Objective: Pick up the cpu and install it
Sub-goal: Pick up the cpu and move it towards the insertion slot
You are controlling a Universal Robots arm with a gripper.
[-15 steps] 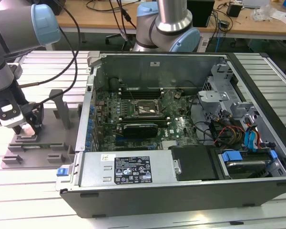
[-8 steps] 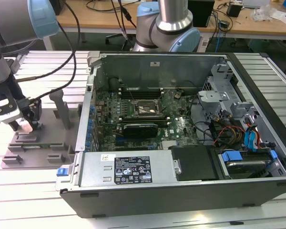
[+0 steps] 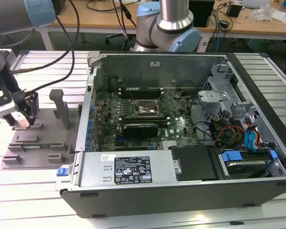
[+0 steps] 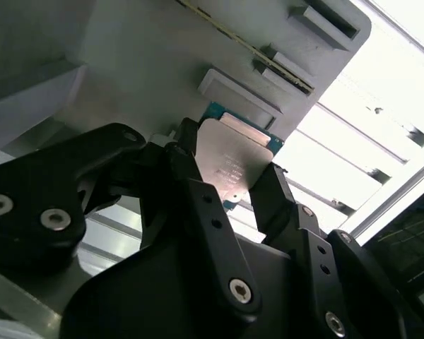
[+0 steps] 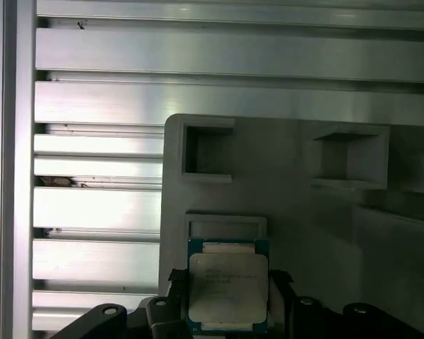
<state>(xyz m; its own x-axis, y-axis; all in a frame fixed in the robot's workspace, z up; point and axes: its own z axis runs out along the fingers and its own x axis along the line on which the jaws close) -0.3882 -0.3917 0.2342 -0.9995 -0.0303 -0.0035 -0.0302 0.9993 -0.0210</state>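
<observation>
while over the grey tray (image 5: 297,205), fingers (image 4: 272,196) tight on the cpu (image 5: 228,286), its print unreadable

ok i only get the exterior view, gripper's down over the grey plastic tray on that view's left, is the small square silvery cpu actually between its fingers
observer: yes. In both wrist views the small flat square cpu with the silvery metal top sits in the gripper, with a black finger against each of two opposite edges.
operator: which way up
observer: metal plate towards the wrist cameras, with a thin green board edge showing around it.
operator: where on the tray
observer: in the first wrist view the chip overlaps a raised rectangular frame on the grey plastic fixture tray, with two square pockets beyond it.
</observation>
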